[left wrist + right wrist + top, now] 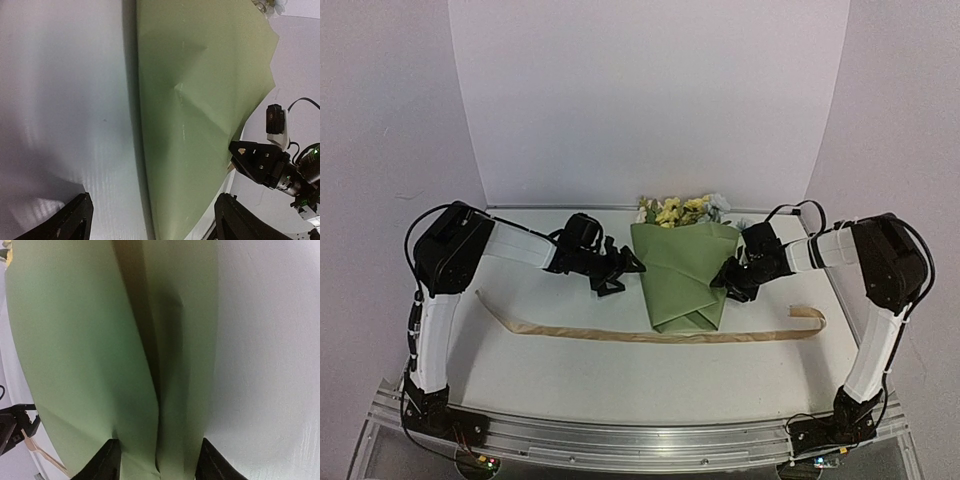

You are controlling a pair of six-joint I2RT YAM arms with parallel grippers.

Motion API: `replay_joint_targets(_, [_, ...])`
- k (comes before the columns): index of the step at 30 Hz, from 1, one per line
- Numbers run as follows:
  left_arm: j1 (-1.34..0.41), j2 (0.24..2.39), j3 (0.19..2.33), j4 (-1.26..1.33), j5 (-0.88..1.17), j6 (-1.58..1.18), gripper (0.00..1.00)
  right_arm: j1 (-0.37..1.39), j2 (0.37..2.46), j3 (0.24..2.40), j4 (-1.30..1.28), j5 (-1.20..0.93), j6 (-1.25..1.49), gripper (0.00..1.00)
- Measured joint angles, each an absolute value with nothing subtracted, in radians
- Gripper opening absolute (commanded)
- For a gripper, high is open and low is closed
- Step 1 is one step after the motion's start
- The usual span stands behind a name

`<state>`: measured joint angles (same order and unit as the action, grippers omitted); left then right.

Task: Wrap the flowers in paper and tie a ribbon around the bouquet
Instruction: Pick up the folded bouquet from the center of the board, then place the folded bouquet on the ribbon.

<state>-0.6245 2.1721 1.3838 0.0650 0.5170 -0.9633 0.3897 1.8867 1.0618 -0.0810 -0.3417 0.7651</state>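
Top external: bouquet [682, 280] lies mid-counter [570, 385], ribbon [600, 333] running L-R at its near tip, left end effector [632, 275] wide open beside its left edge, right end effector [722, 280] straddling right edge, can't tell if clamped.

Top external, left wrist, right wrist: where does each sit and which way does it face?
Top external: above, behind the bases, looking down on bouquet, ribbon, both arms.
Left wrist: on the left arm, facing right across the paper; own fingers at bottom corners.
Right wrist: on the right arm, close on the paper's folds; own fingers straddle them.
Shared: both wrists show the paper; left wrist also catches the right gripper.
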Motion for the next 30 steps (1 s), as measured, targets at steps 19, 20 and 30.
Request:
replay_joint_targets(19, [-0.654,2.291,1.532,0.07,0.565,-1.037,0.63,0.4,1.91,1.179,-0.153,-0.442,0.856,0.0])
replay_joint_targets(20, [-0.654,2.291,1.535,0.061,0.565,-1.039,0.62,0.402,1.912,1.184,-0.16,-0.444,0.859,0.0])
replay_joint_targets(30, [-0.654,2.28,1.538,-0.024,0.569,-1.048,0.54,0.427,1.913,1.199,-0.235,-0.473,0.895,0.0])
